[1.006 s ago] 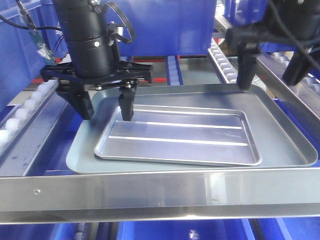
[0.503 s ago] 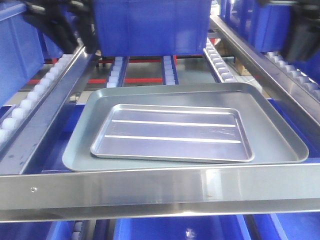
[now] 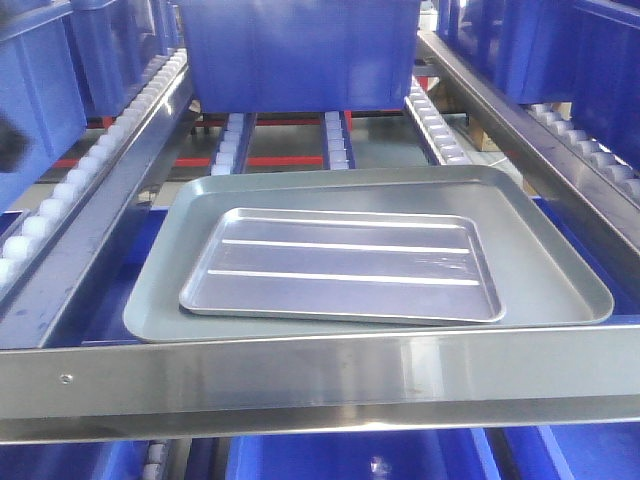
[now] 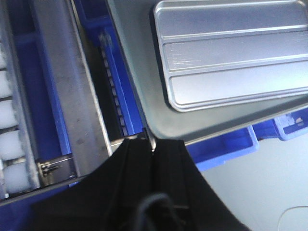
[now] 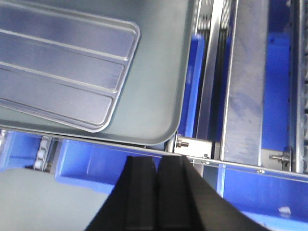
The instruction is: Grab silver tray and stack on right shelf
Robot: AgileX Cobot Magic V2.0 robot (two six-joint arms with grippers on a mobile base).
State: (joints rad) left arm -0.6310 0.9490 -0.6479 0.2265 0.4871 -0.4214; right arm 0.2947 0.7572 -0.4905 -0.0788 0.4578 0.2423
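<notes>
The silver tray (image 3: pixel 340 265), shiny with two long raised ridges, lies flat inside a larger dull grey tray (image 3: pixel 560 270) on the middle shelf, just behind the shelf's broad front bar (image 3: pixel 320 375). Only the tip of my left gripper shows in the front view. In the left wrist view my left gripper (image 4: pixel 153 142) is shut and empty, above the shelf's front edge, with the silver tray (image 4: pixel 231 53) and grey tray (image 4: pixel 139 82) ahead of it. My right gripper (image 5: pixel 157 161) is also shut and empty, outside the front bar near the grey tray's corner (image 5: pixel 159 106); the silver tray (image 5: pixel 57 62) lies to its left.
A big blue bin (image 3: pixel 300 50) stands on the rollers behind the trays. More blue bins (image 3: pixel 40 90) fill the neighbouring lanes, left and right. Rails of white rollers (image 3: pixel 60 195) and steel side beams (image 3: pixel 500 110) flank the trays. Blue bins (image 3: pixel 350 455) sit below the front bar.
Both arms, which were over the trays a second ago with open fingers, have pulled back almost out of the front view. The silver tray stays lying in the grey tray.
</notes>
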